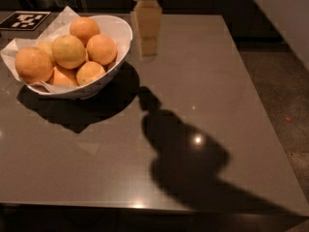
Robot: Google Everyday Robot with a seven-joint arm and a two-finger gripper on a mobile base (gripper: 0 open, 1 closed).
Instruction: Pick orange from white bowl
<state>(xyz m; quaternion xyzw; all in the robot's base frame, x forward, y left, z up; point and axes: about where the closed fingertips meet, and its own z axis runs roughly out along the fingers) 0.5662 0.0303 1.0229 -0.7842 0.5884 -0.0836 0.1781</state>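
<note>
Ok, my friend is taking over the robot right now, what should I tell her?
Gripper hangs over the table, just right of the white bowl, with no orange in it.
Oranges are all piled in the bowl on crinkled paper; none lies on the table.
Done: nothing picked yet.
Left: reach over the bowl, grab an orange, lift it out.

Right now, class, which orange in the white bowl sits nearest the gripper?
The rightmost orange, against the right rim of the white bowl; the gripper hangs beyond that rim, the other oranges lie farther left.
</note>
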